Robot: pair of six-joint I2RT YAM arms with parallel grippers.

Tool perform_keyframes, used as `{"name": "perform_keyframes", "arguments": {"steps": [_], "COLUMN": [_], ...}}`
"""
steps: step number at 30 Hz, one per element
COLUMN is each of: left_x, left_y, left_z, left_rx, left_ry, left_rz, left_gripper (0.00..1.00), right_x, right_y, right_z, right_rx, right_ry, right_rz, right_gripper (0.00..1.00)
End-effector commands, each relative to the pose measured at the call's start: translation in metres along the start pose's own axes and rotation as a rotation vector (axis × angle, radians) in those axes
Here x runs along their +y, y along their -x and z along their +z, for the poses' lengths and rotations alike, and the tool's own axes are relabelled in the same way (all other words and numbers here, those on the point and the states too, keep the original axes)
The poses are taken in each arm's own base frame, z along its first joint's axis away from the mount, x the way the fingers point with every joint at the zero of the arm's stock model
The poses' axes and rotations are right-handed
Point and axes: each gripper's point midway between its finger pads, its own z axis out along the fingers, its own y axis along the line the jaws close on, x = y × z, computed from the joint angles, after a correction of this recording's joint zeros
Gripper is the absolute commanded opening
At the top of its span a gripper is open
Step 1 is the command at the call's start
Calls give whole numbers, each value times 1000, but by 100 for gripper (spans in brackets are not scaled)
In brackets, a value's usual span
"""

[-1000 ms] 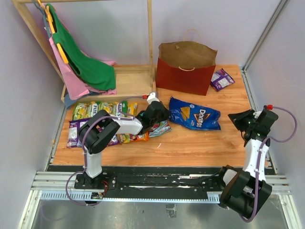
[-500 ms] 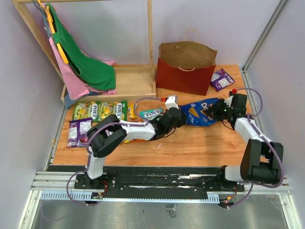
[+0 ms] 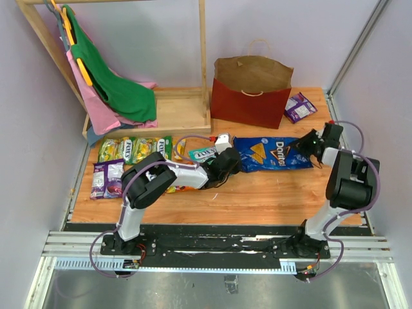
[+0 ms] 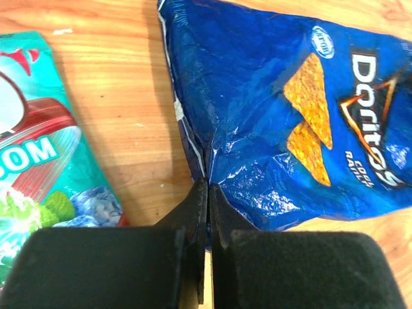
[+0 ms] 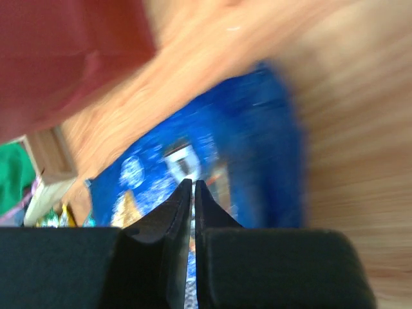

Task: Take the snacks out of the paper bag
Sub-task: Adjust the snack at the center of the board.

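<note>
Surface: a wooden table (image 3: 270,199) between pale lilac walls (image 3: 161,38).
Doritos bag (image 3: 270,153): out of the paper bag, lying flat and stretched lengthwise on the wood just in front of it, logo up.
Paper bag (image 3: 250,103): upright at the back of the table with its mouth open, dark red below and brown kraft above. What is inside cannot be seen.
Left gripper (image 4: 207,183): jaws closed tight on the left edge of the Doritos bag, and the wrist view shows the foil seam running in between the fingertips.
Right gripper (image 3: 311,143): at the bag's right end, jaws drawn together to a sliver. The wrist view is too blurred to tell whether foil is pinched between them.
Teal packet (image 3: 205,153): flat on the table, just left of the left gripper.
Candy packets (image 3: 135,149): a row of green and yellow ones along the left side, with purple ones nearer the front edge.
Purple packet (image 3: 300,106): alone on the wood, right of the paper bag.
Wooden rack (image 3: 203,58): back left, with a green cloth (image 3: 122,87) and a pink cloth (image 3: 96,106) hanging from it.
</note>
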Motion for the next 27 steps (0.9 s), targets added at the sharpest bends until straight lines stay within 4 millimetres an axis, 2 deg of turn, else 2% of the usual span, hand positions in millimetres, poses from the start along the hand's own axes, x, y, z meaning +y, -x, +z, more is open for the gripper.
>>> {"name": "perform_keyframes", "arguments": {"steps": [1,4,9,15,18,22,23,24,26,27], "left_x": [13,15,18,1,-11,-26,-28,-29,-29,-30], "left_y": [7,1,0,3,3,3,3,4,6,8], "left_z": [-1,0,-1,-1,4,9,10,10,10,9], "left_rx": [-36,-19,-18,-15,-1,15,16,15,7,4], "left_ry": [44,45,53,-23,-58,-99,-107,-110,-111,-119], "left_rz": [-21,-27,-34,-29,-28,-17,-13,-9,8,19], "left_gripper": [1,1,0,1,0,4,6,10,18,29], "right_x": [-50,-73,-95,-94,-81,-42,-29,-13,5,14], "right_y": [7,4,7,20,33,59,63,70,73,77], "right_z": [6,6,5,12,16,20,20,17,9,2], "right_rx": [-57,-77,-98,-116,-125,-119,-107,-103,-101,-116], "right_ry": [-49,-84,-163,-143,-103,6,35,68,79,86], "right_rz": [165,236,259,272,252,167,142,105,57,30], "right_gripper": [6,6,6,6,6,13,16,23,38,47]}}
